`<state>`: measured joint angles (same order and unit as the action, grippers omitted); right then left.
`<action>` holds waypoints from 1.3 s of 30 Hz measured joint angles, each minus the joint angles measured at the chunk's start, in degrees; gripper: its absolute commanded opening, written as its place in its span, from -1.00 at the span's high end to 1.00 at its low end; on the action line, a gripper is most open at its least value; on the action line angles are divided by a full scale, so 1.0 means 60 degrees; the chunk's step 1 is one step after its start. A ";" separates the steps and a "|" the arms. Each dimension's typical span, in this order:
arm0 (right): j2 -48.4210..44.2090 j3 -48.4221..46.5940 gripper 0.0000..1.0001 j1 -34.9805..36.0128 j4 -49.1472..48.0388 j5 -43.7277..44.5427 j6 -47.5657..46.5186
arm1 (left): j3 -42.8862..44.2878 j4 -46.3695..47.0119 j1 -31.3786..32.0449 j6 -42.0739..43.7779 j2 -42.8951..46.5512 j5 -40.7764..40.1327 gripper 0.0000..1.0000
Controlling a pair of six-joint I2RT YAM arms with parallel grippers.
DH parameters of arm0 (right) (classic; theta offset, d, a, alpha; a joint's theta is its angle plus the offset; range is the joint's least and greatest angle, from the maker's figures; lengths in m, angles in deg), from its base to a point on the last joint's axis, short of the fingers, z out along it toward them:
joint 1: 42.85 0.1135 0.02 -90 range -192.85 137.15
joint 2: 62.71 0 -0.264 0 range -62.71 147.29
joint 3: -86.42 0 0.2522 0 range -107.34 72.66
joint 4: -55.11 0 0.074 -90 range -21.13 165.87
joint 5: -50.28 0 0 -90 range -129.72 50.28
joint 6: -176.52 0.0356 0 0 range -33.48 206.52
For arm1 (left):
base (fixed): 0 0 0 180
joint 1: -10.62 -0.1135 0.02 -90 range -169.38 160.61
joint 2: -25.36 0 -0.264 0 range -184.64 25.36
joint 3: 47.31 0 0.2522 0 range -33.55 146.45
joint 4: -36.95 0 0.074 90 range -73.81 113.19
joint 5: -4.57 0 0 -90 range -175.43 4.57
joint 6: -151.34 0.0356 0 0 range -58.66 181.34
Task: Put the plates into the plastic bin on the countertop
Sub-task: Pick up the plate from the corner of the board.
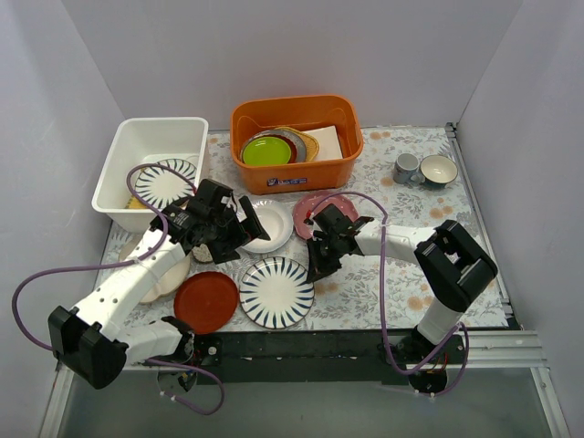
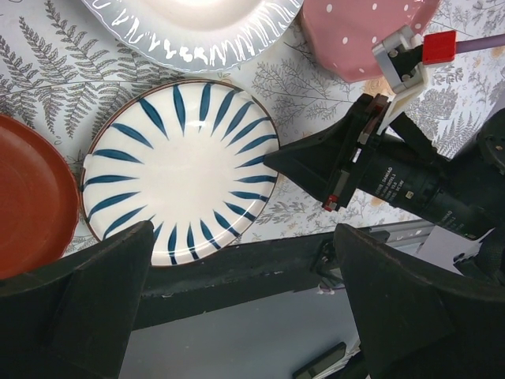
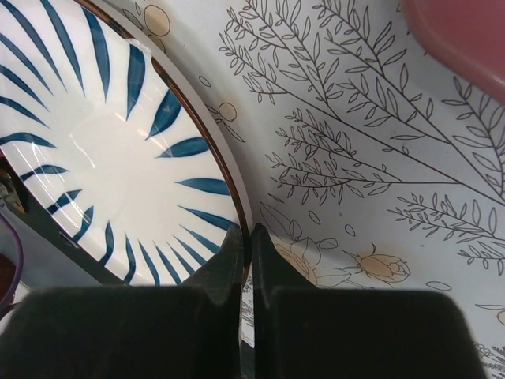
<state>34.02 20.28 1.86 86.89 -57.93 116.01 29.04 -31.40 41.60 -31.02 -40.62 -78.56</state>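
A white plate with dark-blue stripes (image 1: 276,292) lies on the fern-print countertop (image 1: 383,274), near the front. My right gripper (image 1: 312,270) is shut on its right rim; in the right wrist view the rim (image 3: 197,126) runs between the closed fingertips (image 3: 246,237). My left gripper (image 1: 235,234) is open and empty, hovering above the plain white plate (image 1: 265,226). Its view looks down on the striped plate (image 2: 180,170) between spread fingers (image 2: 245,316). The white bin (image 1: 123,155) at the back left holds a second striped plate (image 1: 164,182). A pink plate (image 1: 324,212) and a red-orange plate (image 1: 206,301) lie nearby.
An orange tub (image 1: 297,114) at the back holds a lime-green plate (image 1: 266,151) and other dishes. Two cups (image 1: 424,171) stand at the back right. A cream plate (image 1: 173,274) lies partly under my left arm. The black rail (image 1: 365,342) marks the near table edge.
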 measured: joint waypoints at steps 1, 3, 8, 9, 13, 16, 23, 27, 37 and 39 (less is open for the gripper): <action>-0.0004 -0.0004 0.97 0.0000 0.0007 0.0011 0.0000 | -0.0055 0.0011 0.0000 0.0000 0.0000 0.0004 -0.96; -0.0018 -0.0004 0.97 0.0004 0.0018 0.0033 -0.0015 | -0.0160 0.0036 0.0000 0.0004 0.0007 0.0022 -0.96; -0.0124 -0.0004 0.97 0.0011 0.0149 0.0208 -0.0025 | -0.0382 0.0160 0.0000 0.0073 0.0022 0.0178 -0.90; -0.0175 -0.0004 0.97 0.0018 0.0229 0.0255 -0.0029 | -0.0474 0.0240 0.0000 0.0109 0.0029 0.0233 -0.90; -0.0499 -0.0004 0.97 0.0015 0.0535 0.0484 -0.0102 | -0.0969 0.0484 0.0000 0.0175 0.0182 0.0390 -0.90; -0.0783 -0.0004 0.97 0.0011 0.0765 0.0707 -0.0182 | -0.1257 0.0630 0.0000 0.0182 0.0310 0.0474 -0.90; -0.1228 -0.0004 0.97 -0.0007 0.1169 0.1096 -0.0222 | -0.1883 0.0882 0.0004 0.0222 0.0412 0.0539 -0.89; -0.1566 -0.0004 0.97 -0.0062 0.1435 0.1315 -0.0237 | -0.2331 0.1129 0.0007 0.0248 0.0419 0.0612 -0.87; -0.2255 0.0215 0.97 -0.0911 0.1545 0.1038 -0.0226 | -0.2914 0.1632 0.0029 0.0259 0.0423 0.0787 -0.84; -0.2448 0.0324 0.97 -0.1133 0.1555 0.0940 -0.0226 | -0.2983 0.1708 0.0033 0.0259 0.0423 0.0809 -0.84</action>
<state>19.33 22.22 -4.94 96.22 -52.29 114.66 11.14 -21.15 41.79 -29.46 -38.08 -73.71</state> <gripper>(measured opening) 0.044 0.925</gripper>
